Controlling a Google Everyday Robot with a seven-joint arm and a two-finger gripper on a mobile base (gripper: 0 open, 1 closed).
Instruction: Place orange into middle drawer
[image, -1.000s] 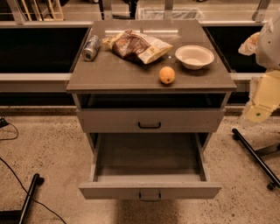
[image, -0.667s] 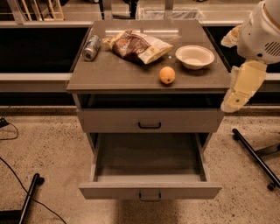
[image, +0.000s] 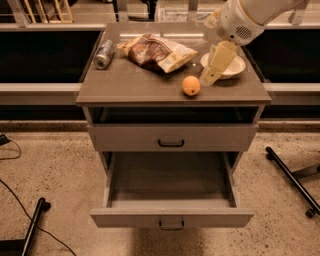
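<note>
The orange (image: 190, 85) sits on the grey cabinet top (image: 130, 85), near its front edge and right of centre. My gripper (image: 209, 77) hangs from the white arm at the upper right. It is just right of the orange, low over the top and in front of the white bowl (image: 240, 65). It holds nothing that I can see. The middle drawer (image: 170, 182) is pulled out below, with a bare grey inside and a front panel (image: 125, 218) with a small handle.
A closed drawer front with a black loop handle (image: 171, 143) sits above the open drawer. A chip bag (image: 160, 52) and a silver can (image: 104, 54) lie on the top at the back left. A black stand leg (image: 292, 180) crosses the floor at the right, and a cable and another leg (image: 32, 225) at the left.
The arm has swung in from the right edge of the view to over the cabinet top. The gripper now sits beside the orange. The orange and drawer have not moved.
</note>
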